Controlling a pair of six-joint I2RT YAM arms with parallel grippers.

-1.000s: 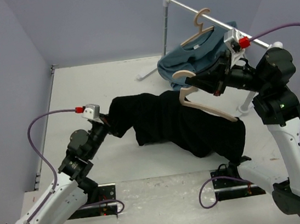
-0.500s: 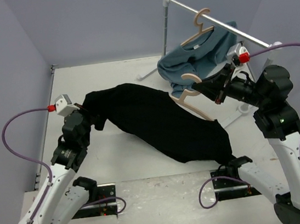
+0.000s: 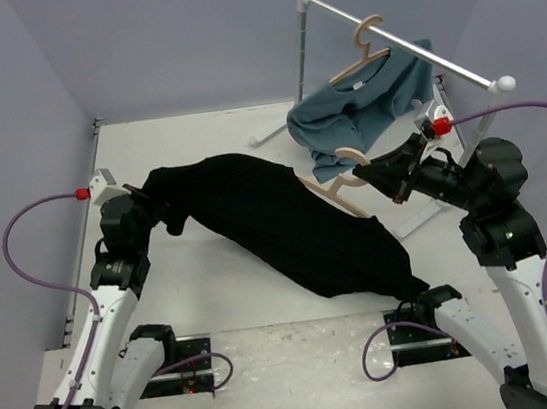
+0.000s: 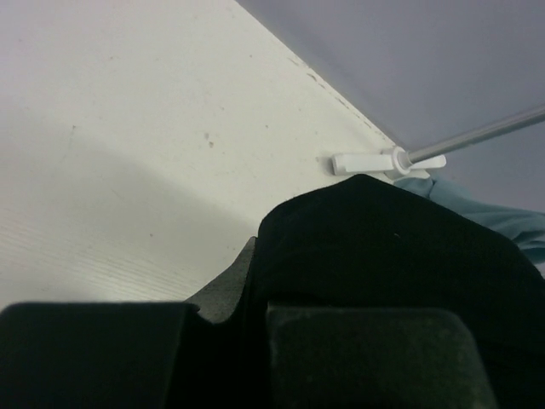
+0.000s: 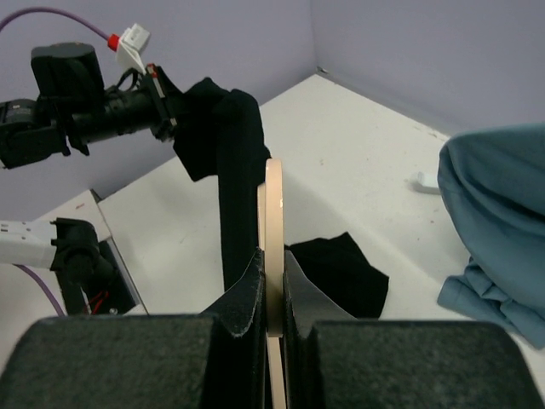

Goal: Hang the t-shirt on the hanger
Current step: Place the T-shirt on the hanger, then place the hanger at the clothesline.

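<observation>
Black t-shirt [image 3: 287, 228] is pinched at one end by the left gripper [image 3: 161, 215], jaws pressed together on the fabric, over the left side of the table [image 3: 204, 133]. From that grip the shirt runs as a long diagonal band toward the near right, with its other end down by the right arm's base. On the other side the right gripper [image 3: 374, 166] is clamped on the wooden hanger [image 3: 333, 194] near its hook. The hanger juts left from the fingers and its lower arm disappears at the shirt's upper edge, mid-band. So the shirt meets the hanger but sits apart from the right fingers, and only the left side grips it. Top view gives the overall layout plus the rack rail [image 3: 403, 41] at back right, carrying a teal shirt [image 3: 361, 102] on a second hanger [image 3: 365, 43], but neither set of jaws reads clearly from up there. Right wrist view does show them: both pads flat on the hanger, which is edge-on, a thin beige strip going up the frame. Same view shows black fabric draped against the hanger's left face and climbing away to the left gripper at upper left, plus a loose black flap lying on the table right of the hanger. Can't tell from any view whether the hanger's arm is inside the shirt or just against it. Left wrist view is black across the bottom and lower right, with fabric bunched between the two pads and filling the gap. Bare table and the rack's white foot [image 4: 379, 160] show beyond. The hanger shows only in the other two views.
</observation>
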